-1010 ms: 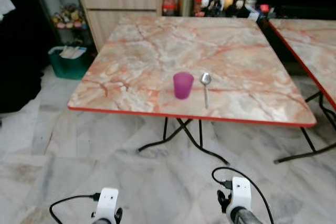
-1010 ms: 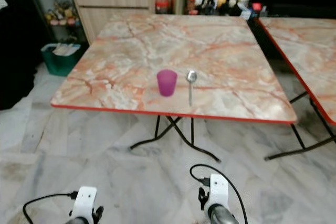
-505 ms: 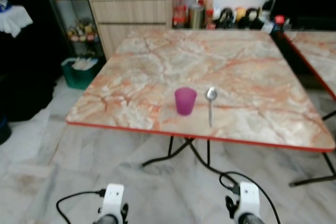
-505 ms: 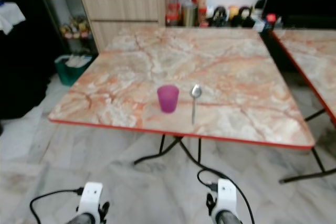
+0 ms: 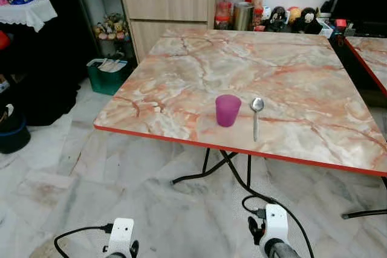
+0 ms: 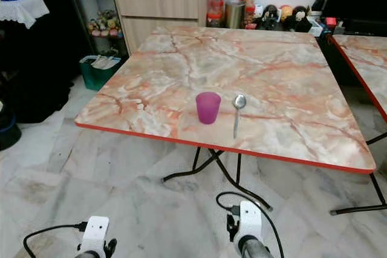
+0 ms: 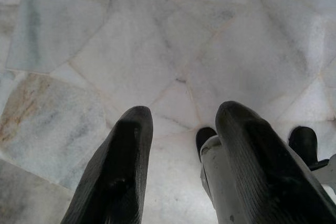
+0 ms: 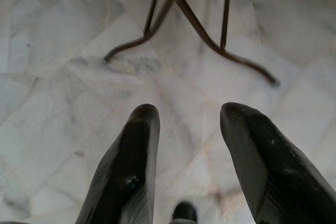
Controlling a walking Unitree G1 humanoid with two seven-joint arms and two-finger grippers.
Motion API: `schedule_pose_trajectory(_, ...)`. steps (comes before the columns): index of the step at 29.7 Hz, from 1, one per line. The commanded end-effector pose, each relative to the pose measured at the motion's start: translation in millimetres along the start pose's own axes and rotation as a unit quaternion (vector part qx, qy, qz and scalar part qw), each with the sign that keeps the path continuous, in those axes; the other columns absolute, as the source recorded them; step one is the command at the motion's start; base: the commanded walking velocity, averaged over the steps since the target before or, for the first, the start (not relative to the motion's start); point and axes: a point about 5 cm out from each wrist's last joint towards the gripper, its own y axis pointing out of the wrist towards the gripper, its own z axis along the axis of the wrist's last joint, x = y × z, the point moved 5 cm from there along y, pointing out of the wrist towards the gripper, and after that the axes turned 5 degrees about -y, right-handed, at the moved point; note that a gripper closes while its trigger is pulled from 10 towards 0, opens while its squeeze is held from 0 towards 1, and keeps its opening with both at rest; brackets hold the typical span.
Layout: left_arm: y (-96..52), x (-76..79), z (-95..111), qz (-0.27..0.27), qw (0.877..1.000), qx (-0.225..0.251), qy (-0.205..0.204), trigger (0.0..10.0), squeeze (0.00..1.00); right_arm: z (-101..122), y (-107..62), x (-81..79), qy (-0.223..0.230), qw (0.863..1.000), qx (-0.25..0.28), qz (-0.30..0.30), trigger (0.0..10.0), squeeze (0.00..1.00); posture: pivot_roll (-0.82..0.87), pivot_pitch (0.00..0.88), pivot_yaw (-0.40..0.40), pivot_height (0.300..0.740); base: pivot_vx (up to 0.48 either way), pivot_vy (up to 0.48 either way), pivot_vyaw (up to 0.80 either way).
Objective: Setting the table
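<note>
Purple plastic cup (image 5: 228,110) beside steel spoon (image 5: 256,117) near red-edged marble table (image 5: 181,70) front edge, marble floor (image 5: 78,167) open ahead, left gripper (image 7: 181,119) and right gripper (image 8: 186,116) low, jaws apart, empty.

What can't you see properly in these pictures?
- Inside of the purple cup: head views, hidden by its own wall.
- Jars behind the table: too small to read.
- Second table: cut by the right edge.
- Green bin: contents too small.
</note>
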Motion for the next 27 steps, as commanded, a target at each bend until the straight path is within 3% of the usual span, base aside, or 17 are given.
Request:
schedule_pose_trajectory(1, 0.2, 0.1, 0.5, 0.000, 1.000, 0.000, -0.001, 10.0, 0.00, 10.5, 1.6, 0.6, -0.014, 1.000, 0.023, 0.004, 10.0, 0.00, -0.02, 0.000, 0.005, 0.701, 0.000, 0.000, 0.00)
schedule_pose_trajectory(9, -1.0, -1.4, -3.1, 0.003, 1.000, -0.001, -0.003, 10.0, 0.00, 19.0, -16.3, 19.0, -0.038, 0.993, 0.106, -0.021, 10.0, 0.00, -0.03, 0.009, 0.004, 0.701, 0.000, 0.000, 0.00)
schedule_pose_trajectory(14, -1.7, 0.2, -6.1, 0.000, 1.000, -0.004, 0.000, 10.0, 0.00, 40.6, -28.6, 22.1, -0.056, 0.982, 0.178, -0.023, 10.0, 0.00, -0.04, 0.017, 0.007, 0.701, 0.000, 0.000, 0.00)
schedule_pose_trajectory(20, -2.1, 0.6, -7.9, 0.000, 1.000, -0.007, 0.001, 10.0, 0.00, 55.3, -38.5, 21.1, -0.067, 0.974, 0.217, -0.020, 10.0, 0.00, -0.04, 0.018, 0.006, 0.701, 0.000, 0.000, 0.00)
schedule_pose_trajectory(24, -2.2, -0.3, -7.7, 0.002, 1.000, -0.005, 0.000, 10.0, 0.00, 77.8, -47.4, 18.3, -0.089, 0.962, 0.256, -0.015, 10.0, 0.00, -0.04, 0.016, 0.006, 0.701, 0.000, 0.000, 0.00)
schedule_pose_trajectory(27, -2.2, -0.5, -6.1, 0.001, 1.000, 0.000, -0.005, 10.0, 0.00, 117.6, -47.0, 22.3, -0.066, 0.951, 0.300, -0.036, 10.0, 0.00, -0.05, 0.013, 0.006, 0.701, 0.000, 0.000, 0.00)
